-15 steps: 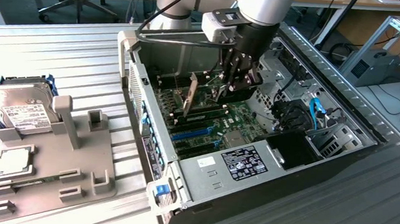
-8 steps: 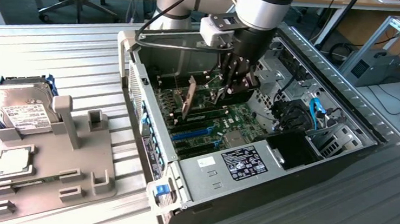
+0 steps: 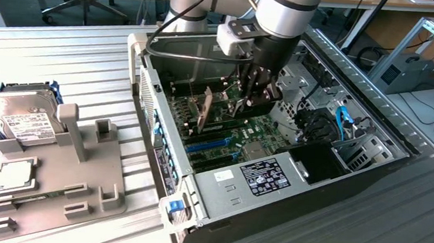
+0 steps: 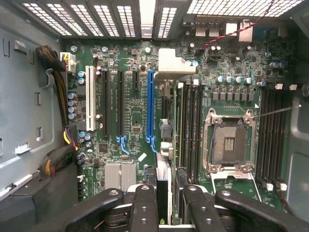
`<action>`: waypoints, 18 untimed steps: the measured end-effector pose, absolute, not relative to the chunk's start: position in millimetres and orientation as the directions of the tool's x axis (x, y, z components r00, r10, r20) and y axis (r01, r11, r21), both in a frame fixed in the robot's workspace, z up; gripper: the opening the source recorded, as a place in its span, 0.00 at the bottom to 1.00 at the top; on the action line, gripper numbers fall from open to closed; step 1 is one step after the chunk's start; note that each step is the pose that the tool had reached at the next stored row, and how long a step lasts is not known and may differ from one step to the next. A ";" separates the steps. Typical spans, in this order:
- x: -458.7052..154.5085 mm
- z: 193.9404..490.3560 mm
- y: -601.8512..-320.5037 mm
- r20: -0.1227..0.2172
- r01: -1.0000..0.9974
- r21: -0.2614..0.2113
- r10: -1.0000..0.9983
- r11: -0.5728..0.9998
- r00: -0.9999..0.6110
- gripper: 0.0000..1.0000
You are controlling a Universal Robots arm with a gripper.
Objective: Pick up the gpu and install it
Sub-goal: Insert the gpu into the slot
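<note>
The gpu [image 3: 215,116] hangs on edge inside the open computer case, just above the green motherboard [image 3: 260,131]. My gripper [image 3: 251,104] reaches down into the case and is shut on the card's upper edge. In the wrist view the gpu [image 4: 164,181] shows edge-on between my fingers [image 4: 143,208], with its silver end bracket [image 4: 175,62] toward the case's slotted rear wall. The card runs beside the long blue slot [image 4: 150,104], a little to the side nearer the memory slots. My gripper [image 4: 170,205] clamps it from both sides.
An open processor socket [image 4: 229,142] and memory slots [image 4: 190,130] lie beside the card. Cable bundles [image 4: 60,92] run along the case wall. Outside the case, a grey fixture [image 3: 55,166] holds a hard drive [image 3: 21,113] and a square chip [image 3: 17,176].
</note>
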State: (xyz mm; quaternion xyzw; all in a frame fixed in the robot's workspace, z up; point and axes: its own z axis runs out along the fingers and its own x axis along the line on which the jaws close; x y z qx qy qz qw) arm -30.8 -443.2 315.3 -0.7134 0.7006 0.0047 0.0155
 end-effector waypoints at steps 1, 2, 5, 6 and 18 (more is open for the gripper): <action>-30.9 315.1 -443.4 -0.028 -1.000 -0.016 -0.999 -0.018 0.018 0.26; -30.9 315.0 -443.6 -0.028 -1.000 -0.015 -0.999 -0.018 0.018 0.26; -31.0 314.4 -444.1 -0.028 -1.000 -0.015 -0.999 -0.018 0.018 0.26; -31.1 314.2 -444.3 -0.028 -1.000 -0.015 -0.999 -0.018 0.018 0.26; -31.5 311.6 -445.7 -0.028 -1.000 -0.015 -0.999 -0.018 0.018 0.26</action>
